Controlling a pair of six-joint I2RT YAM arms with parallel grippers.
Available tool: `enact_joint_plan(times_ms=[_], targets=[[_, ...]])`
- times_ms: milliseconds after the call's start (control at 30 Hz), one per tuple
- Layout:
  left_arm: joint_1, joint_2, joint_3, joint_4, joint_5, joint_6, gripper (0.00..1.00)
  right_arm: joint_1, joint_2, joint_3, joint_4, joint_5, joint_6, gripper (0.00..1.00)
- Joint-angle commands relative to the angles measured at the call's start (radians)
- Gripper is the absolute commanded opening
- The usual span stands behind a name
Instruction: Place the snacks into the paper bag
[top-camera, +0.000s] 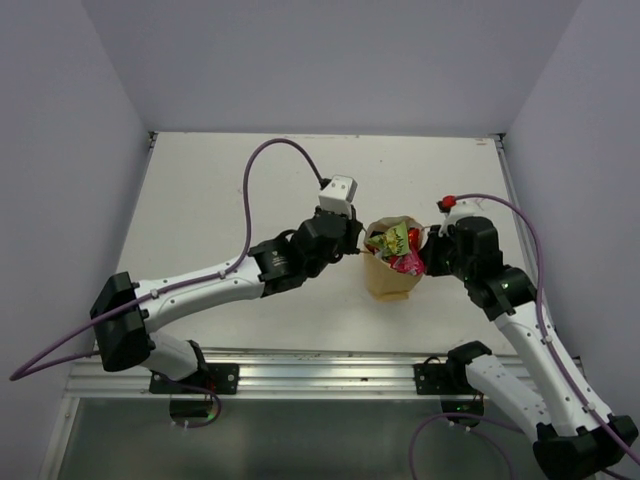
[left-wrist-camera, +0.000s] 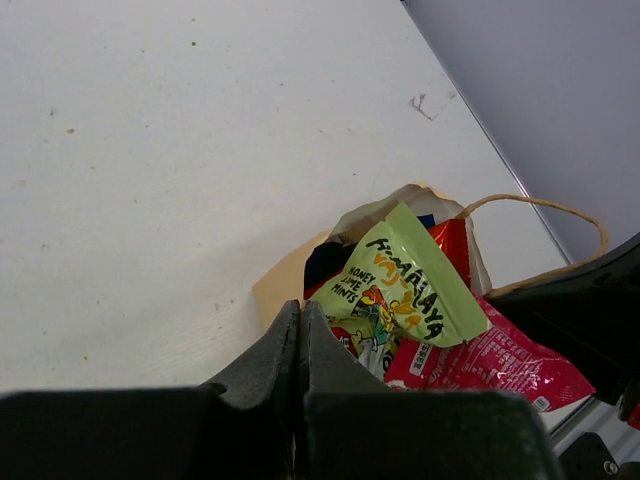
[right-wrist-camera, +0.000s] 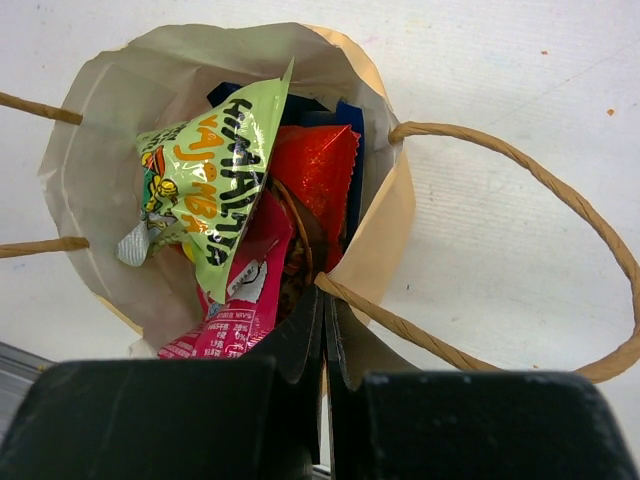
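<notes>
Between the clenched left gripper (top-camera: 357, 250) and the right gripper (top-camera: 428, 254) pinching its rim, the paper bag (top-camera: 385, 286) holds the snacks (right-wrist-camera: 215, 175), none visible outside, so packing looks done.

Matt kraft-paper bag (right-wrist-camera: 385, 215) holds glossy foil snacks (right-wrist-camera: 215, 180).

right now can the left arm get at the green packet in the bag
Probably yes: the green packet sticks out of the open top of the bag, just past the left end effector, with nothing between. The end effector is shut, so it would have to open first.
</notes>
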Motion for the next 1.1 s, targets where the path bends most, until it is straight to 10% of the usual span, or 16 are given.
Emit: enact_joint_plan(times_ms=[0,467,1067], targets=[[0.004,-0.012,0.065,0.065,0.003,0.024,0.00,0.003,0.032,0.019,-0.001,-0.079,-0.022,0.00],[0.015,-0.136,0.183,-0.320,-0.133,-0.033,0.00,0.139,0.145,0.186,0.016,-0.104,-0.003,0.00],[0.080,-0.296,-0.101,-0.372,-0.239,-0.084,0.00,0.485,0.276,0.223,0.105,0.133,0.071,0.00]])
